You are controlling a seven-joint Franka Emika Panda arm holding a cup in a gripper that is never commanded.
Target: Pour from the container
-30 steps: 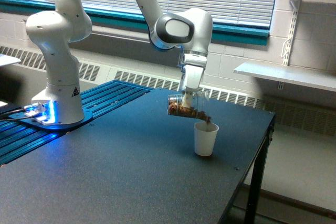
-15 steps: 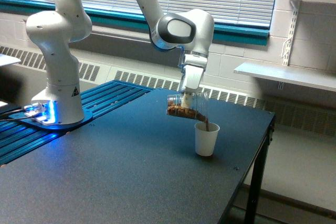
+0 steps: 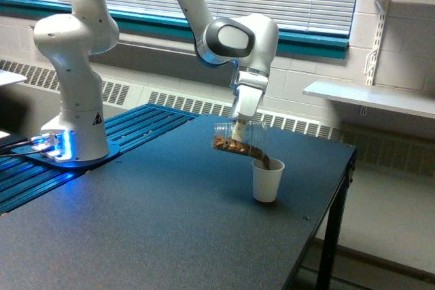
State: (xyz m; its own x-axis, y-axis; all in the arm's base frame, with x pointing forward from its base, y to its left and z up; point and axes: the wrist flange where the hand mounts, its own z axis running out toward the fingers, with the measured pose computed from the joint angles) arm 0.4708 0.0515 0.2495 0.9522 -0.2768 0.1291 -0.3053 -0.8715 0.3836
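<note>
Since 1 s back: I've tipped the container (image 3: 238, 142) a bit steeper, mouth end lower; brown fill has slid toward the mouth. White cup (image 3: 266, 180) hasn't shifted.

Tool (image 3: 238, 125) clamped on the container, gripping from above around its middle; fingers mostly hidden behind the clear plastic, but container is carried off the table (image 3: 136, 236), so grip is on.

Container pos: in the air, over the table's far right part, just up-left of the white cup in ext. view. White cup stands upright nr the right edge.

Key relation: container's long axis runs from closed end (ext. view's left, high) down to mouth (right, low), mouth right over the white cup's rim. Granules look to be dropping in. Next, I judge: more wrist roll, same axis, keep mouth over rim.
</note>
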